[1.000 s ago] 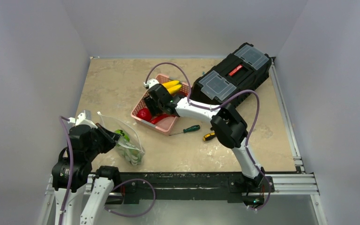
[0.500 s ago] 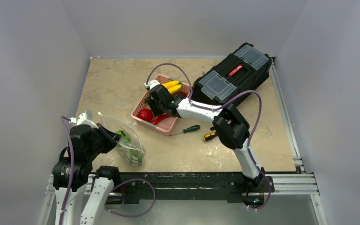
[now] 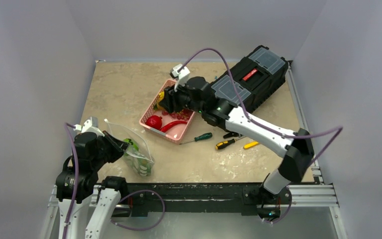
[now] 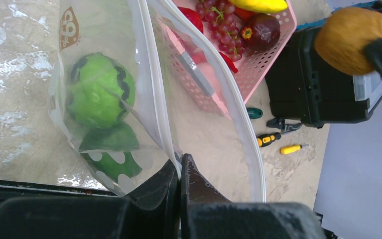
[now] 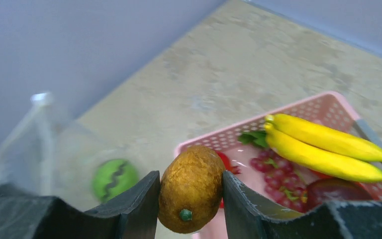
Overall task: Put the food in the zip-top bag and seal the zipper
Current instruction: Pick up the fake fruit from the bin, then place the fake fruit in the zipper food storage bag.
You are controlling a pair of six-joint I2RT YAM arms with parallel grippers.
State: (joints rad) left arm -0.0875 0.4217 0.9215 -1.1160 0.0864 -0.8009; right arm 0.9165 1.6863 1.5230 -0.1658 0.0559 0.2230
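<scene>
The right gripper [image 3: 169,103] has risen out of the basket [image 3: 176,133] and now pinches a brown fruit [image 5: 191,188], matte, rough-skinned, egg-shaped; judged, carrying it to the bag [image 3: 138,152] comes next. The left gripper [image 4: 180,172], pressed together on the mouth edge, holds the crinkly clear bag open on the tabletop [image 3: 119,84]; a glossy green piece [image 4: 99,89] lies inside; the zipper [image 4: 252,144] is unsealed. Smooth bananas [image 5: 323,147] and beaded grapes [image 5: 273,172] wait in the pink lattice.
</scene>
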